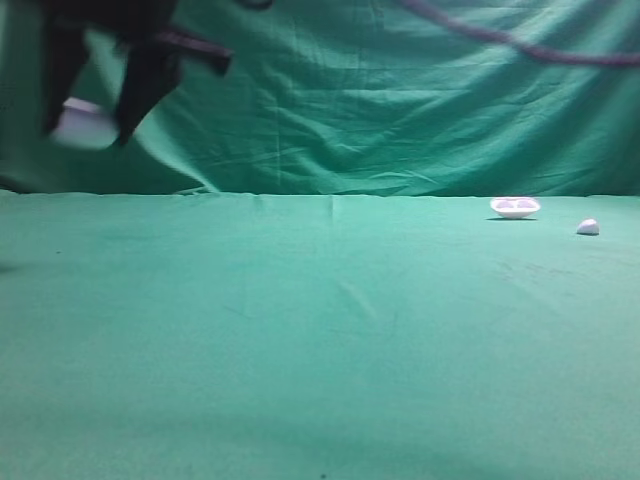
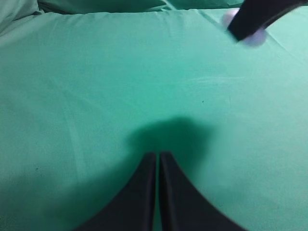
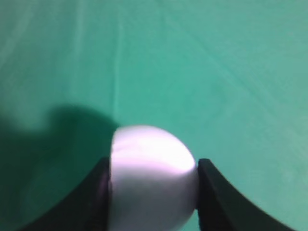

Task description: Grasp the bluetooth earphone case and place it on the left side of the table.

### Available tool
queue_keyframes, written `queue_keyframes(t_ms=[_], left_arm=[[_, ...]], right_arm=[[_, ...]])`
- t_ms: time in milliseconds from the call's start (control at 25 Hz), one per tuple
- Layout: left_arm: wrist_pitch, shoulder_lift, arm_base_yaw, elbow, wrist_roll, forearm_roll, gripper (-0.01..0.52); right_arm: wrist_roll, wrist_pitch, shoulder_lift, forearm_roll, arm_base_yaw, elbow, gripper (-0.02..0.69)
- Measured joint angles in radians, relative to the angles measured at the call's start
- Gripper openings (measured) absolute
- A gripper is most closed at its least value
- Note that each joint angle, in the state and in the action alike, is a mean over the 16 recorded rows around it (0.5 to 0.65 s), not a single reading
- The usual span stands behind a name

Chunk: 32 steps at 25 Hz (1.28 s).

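Observation:
The bluetooth earphone case (image 3: 151,183) is a smooth white rounded box, and my right gripper (image 3: 151,163) is shut on it, one black finger on each side. In the exterior high view this gripper (image 1: 86,132) hangs blurred at the upper left, well above the green table (image 1: 300,330), with the case (image 1: 85,122) between its fingers. In the left wrist view the case (image 2: 254,38) shows at the top right, partly hidden by a black finger (image 2: 257,17). My left gripper (image 2: 157,155) is shut and empty, low over bare green cloth.
A shallow white dish (image 1: 514,207) and a tiny white lump (image 1: 588,227) lie at the far right of the table. A dark cable (image 1: 520,43) sags across the green backdrop at the top right.

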Motion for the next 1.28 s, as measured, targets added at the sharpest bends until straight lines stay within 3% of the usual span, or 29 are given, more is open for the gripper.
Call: queue_keyframes(t_ms=[320, 520, 640, 800, 1160, 1280], left_arm=[[0.000, 0.000, 0.000, 0.000, 0.000, 0.000, 0.000], [0.000, 0.000, 0.000, 0.000, 0.000, 0.000, 0.000], [0.000, 0.000, 0.000, 0.000, 0.000, 0.000, 0.000], [0.000, 0.000, 0.000, 0.000, 0.000, 0.000, 0.000], [0.000, 0.000, 0.000, 0.000, 0.000, 0.000, 0.000], [0.000, 0.000, 0.000, 0.000, 0.000, 0.000, 0.000]], right_arm=[[-0.019, -0.070, 0.041, 0.010, 0.018, -0.003, 0.430], [-0.021, -0.064, 0.022, -0.002, 0.018, -0.003, 0.524], [-0.014, -0.037, -0.015, -0.021, 0.015, -0.003, 0.542], [0.006, 0.042, -0.088, -0.047, -0.002, -0.004, 0.459], [0.061, 0.284, -0.307, -0.074, -0.086, -0.006, 0.110], [0.072, 0.344, -0.384, -0.073, -0.117, 0.000, 0.030]])
